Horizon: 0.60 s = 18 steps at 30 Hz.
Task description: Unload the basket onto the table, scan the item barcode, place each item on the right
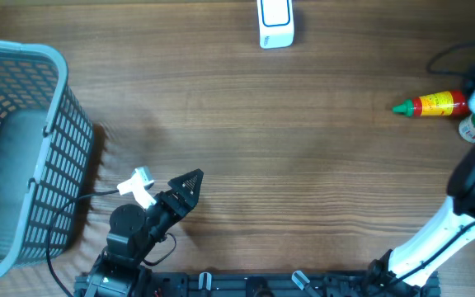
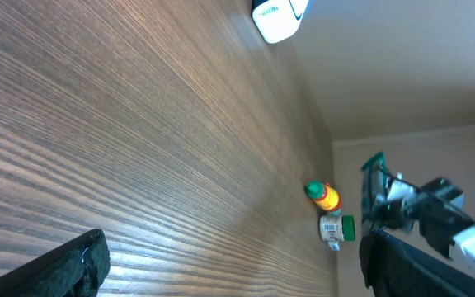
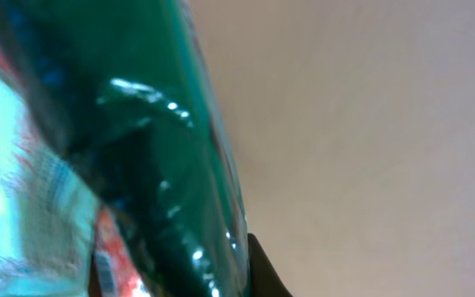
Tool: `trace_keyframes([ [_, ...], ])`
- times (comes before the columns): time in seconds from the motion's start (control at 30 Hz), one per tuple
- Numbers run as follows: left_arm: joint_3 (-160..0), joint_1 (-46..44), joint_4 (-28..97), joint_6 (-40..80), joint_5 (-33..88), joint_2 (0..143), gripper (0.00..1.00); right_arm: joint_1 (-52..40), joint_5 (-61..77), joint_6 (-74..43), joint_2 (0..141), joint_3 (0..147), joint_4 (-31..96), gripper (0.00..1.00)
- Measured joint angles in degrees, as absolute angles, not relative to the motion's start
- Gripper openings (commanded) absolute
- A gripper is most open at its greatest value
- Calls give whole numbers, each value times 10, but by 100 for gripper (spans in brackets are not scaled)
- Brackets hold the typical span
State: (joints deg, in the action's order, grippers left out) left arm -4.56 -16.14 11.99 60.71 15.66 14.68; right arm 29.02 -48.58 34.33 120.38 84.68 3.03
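Glossy green packet [image 3: 138,124] fills the right wrist view, apparently pinched in the right claw [image 2: 383,194], whose fingers are pressed together, out beyond the desk's [image 1: 303,165] right end. The left claw [image 1: 186,186] rests spread and empty. The scanner [image 1: 275,23] stands well apart at the far edge. The packet's printing is too blurred to find the barcode, so I would roll the wrist until it shows, then present it flat and steady to the scanner's face.

Wide bare table [image 1: 303,181] centre, basket [image 1: 56,115] blocking left side, scanner [image 1: 275,23] at far edge, bottle [image 1: 435,105] lying far right
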Motion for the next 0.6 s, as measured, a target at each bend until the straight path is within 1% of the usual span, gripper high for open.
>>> trace_keyframes([
  [0.1,-46,-161,120,607,157,147,100,341,-440,258,1204,847,74,5],
  [0.17,-46,-161,120,607,157,147,100,364,-420,212,1204,847,84,26],
  [0.2,-46,-161,120,607,157,147,100,368,-415,197,1204,847,86,39],
  [0.23,-46,-161,120,607,157,147,99,368,-410,175,1204,847,91,59],
  [0.3,-46,-161,120,607,157,147,100,366,-402,146,1204,847,104,74],
  [0.33,-46,-161,120,607,157,147,100,364,-400,131,1204,847,114,90],
  [0.37,-46,-161,120,607,157,147,100,362,-403,112,1204,847,121,100],
  [0.47,-46,-161,120,607,157,147,100,363,-395,72,1192,849,138,100],
  [0.6,-46,-161,120,607,157,147,100,358,-322,32,1147,845,154,100],
])
